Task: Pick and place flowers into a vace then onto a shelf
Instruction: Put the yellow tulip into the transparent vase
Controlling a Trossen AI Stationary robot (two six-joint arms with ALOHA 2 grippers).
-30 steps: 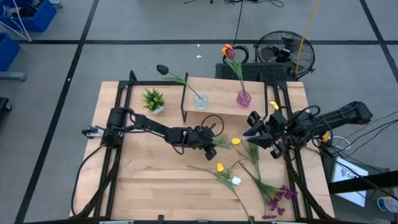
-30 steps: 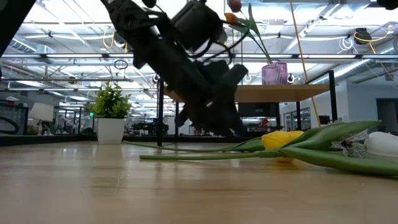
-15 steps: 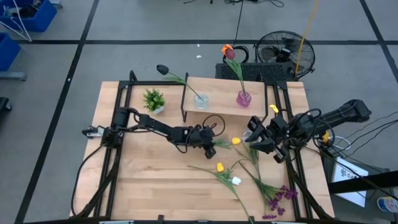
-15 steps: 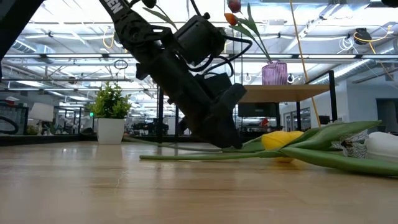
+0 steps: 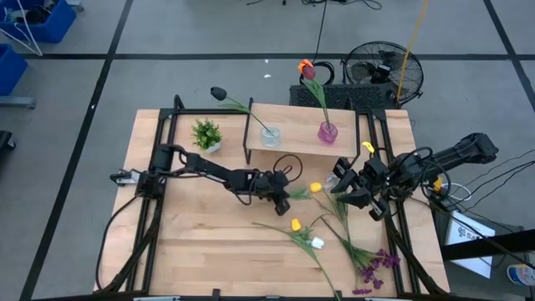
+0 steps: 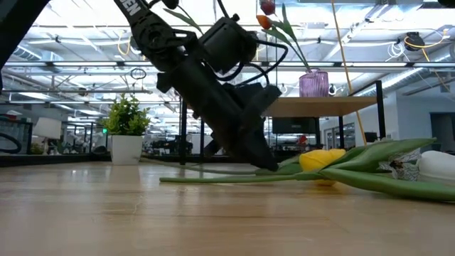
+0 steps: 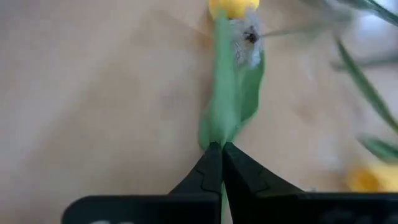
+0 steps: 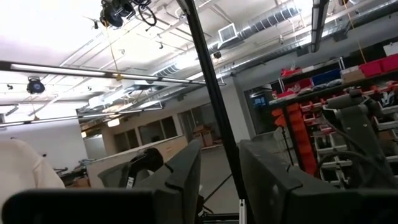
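Observation:
A yellow flower (image 5: 315, 189) lies on the table's middle, its green stem (image 7: 225, 93) running back toward my left gripper (image 7: 217, 149), which is shut on it. My right gripper (image 8: 221, 177) hangs raised at the table's right side (image 5: 344, 186), open and holding nothing. On the shelf (image 5: 301, 144) stand a clear vase (image 5: 270, 136) with a dark flower and a purple vase (image 5: 327, 132) with red and orange flowers. More flowers lie loose toward the near right: yellow (image 5: 295, 225), white (image 5: 318, 243) and purple (image 5: 376, 266). My left gripper pinches the stem's upper part (image 7: 219, 134), at the base of its leaf, between its two fingertips. The fingers slant down from the table's left side, roughly in line with the stem. The flower lies flat on the table, its head (image 7: 233, 6) pointing away from the gripper.
A small potted plant (image 5: 206, 134) stands at the far left beside the shelf. Black frame rails (image 5: 159, 159) run along both table sides. Bare wood (image 5: 201, 242) lies at the near left.
My left gripper has tipped down onto the yellow flower's stem and shut on it. The flower still lies on the table. My right arm has swung slightly toward the near edge, its gripper staying open.

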